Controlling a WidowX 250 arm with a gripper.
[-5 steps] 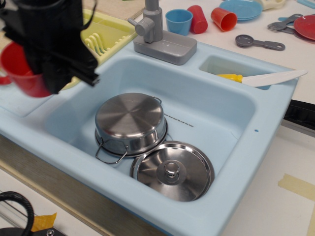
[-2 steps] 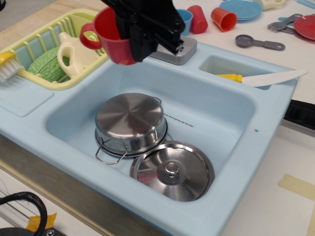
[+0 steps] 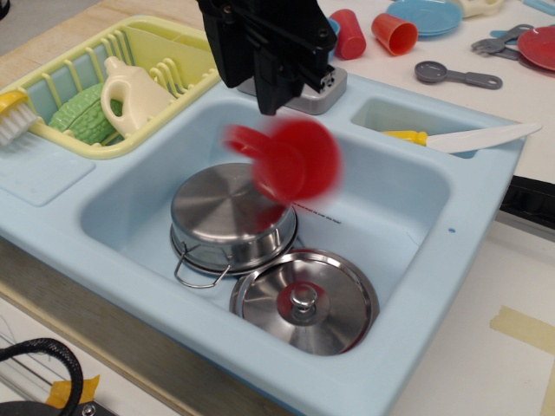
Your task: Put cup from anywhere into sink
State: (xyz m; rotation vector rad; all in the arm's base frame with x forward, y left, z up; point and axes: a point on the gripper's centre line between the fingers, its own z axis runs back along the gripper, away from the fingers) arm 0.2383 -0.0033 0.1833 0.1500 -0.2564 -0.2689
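Over sink (image 3: 486, 186), cup (image 3: 290, 160) now blurred, free below tool (image 3: 276, 91)

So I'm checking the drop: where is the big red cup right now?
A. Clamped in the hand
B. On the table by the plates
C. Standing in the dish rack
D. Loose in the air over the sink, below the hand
D: the cup is a red blur under the hand, above the pot in the sink.

So the sink (image 3: 408, 217) fills the middle of the frame, with an upside-down pot (image 3: 230, 217) in its basin and a lid (image 3: 303, 299) lying just lower right of it. The cup (image 3: 290, 160) sits above the pot, below the gripper (image 3: 273, 61) at top center. Dish rack (image 3: 65, 91) is upper left.
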